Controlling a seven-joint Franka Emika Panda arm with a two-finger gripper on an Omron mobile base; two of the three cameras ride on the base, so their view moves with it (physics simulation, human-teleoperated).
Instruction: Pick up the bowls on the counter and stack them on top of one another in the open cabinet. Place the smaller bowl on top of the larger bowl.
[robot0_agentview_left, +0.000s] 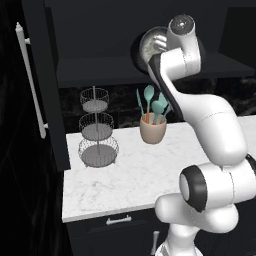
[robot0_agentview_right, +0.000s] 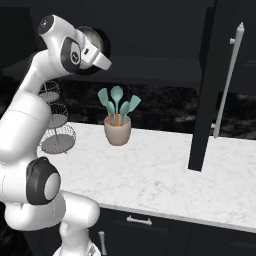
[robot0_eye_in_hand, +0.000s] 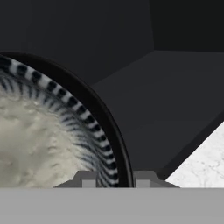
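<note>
Bowl is up at the open cabinet, carried by the arm w/ its rim pinched between the fingers; fingers stand narrow, one tip each side of the dark rim, so they're closed on the bowl's edge rather than empty. In the left base view the bowl shows tipped on edge, pale speckled inside facing the camera, partly behind the white wrist; in the right base view it peeks out behind the hand at about shelf height. A rim grip prob. explains the tilt: holding one edge lets the hand reach into the cabinet w/o the wrist hitting the shelf front. Hand view looks past the striped rim band into the dark cabinet interior, w/ a corner of the marble tabletop at lower right, so the bowl seems to hang at or just over the shelf front, not yet set down. Can't tell if it touches the shelf. Tabletop carries a tan utensil cup w/ teal tools and a tiered wire basket stand, both well apart from the arm's work. Cabinet door w/ white bar handle stands swung open to the right, clear of the arm. Can't say whether this is the larger or smaller bowl; no second bowl to compare. Next, I'd judge: level it, lower onto shelf, release.
</note>
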